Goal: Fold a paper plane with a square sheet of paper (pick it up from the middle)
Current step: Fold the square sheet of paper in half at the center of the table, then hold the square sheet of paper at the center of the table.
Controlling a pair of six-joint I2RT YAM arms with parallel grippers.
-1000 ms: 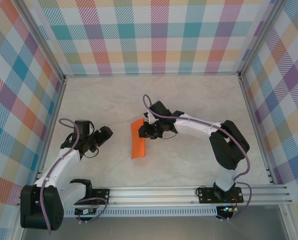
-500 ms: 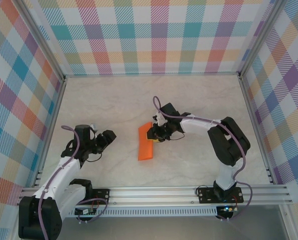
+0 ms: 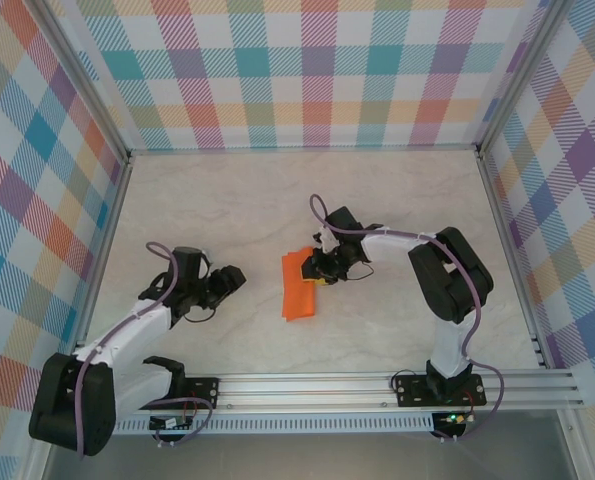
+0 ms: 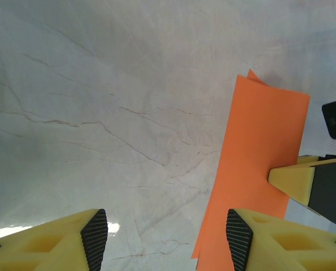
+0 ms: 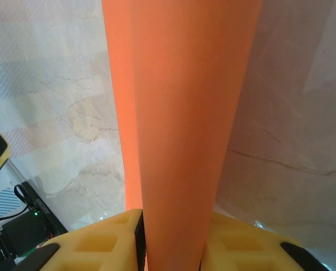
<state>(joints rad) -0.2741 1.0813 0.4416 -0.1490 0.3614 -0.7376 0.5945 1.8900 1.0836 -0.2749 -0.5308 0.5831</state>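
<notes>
Top external: we are shifting the orange sheet (image 3: 298, 290) right, pinched in our right gripper (image 3: 317, 276); left gripper (image 3: 234, 279), jaws spread, is nearing to fold.

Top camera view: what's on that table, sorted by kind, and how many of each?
orange paper sheet, folded lengthwise: 1
robot arms, the left arm and the right arm: 2
Total: 3

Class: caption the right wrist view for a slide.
Right gripper pinching a folded bright orange paper sheet over a pale marbled tabletop.
</notes>
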